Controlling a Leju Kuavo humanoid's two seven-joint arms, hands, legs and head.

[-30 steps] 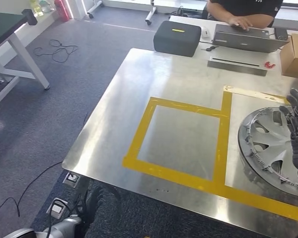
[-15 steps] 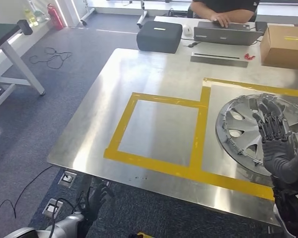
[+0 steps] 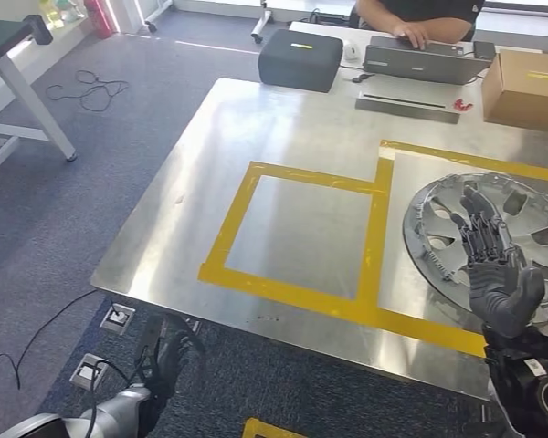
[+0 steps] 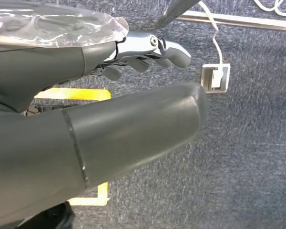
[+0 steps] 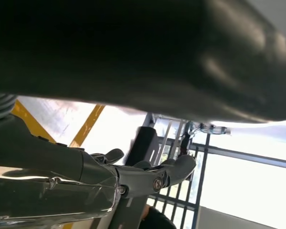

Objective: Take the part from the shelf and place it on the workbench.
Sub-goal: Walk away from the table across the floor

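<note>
- We are seeing the wheel cover [image 3: 495,239] lying flat on the workbench [image 3: 306,137], inside the right-hand square of yellow tape [image 3: 371,237]; the picture's right edge is cutting off its far side.
- The right hand [image 3: 495,269] is hiding part of the cover's near rim, so we cannot tell whether the fingertips are touching it.
- The right hand is hovering over the cover, upright, fingers stretched upward and slightly apart, holding nothing.
- In the right wrist view, the thumb is blocking much of the picture; the fingers [image 5: 159,174] are lying straight.
- The left hand [image 3: 164,360] is hanging below the workbench's edge, over the carpet [image 3: 85,201].
- In the left wrist view, its fingers [image 4: 159,47] are extending loosely, gripping nothing.
- A person [image 3: 423,14] is sitting at the laptop [image 3: 423,62], cut off at the top.
</note>
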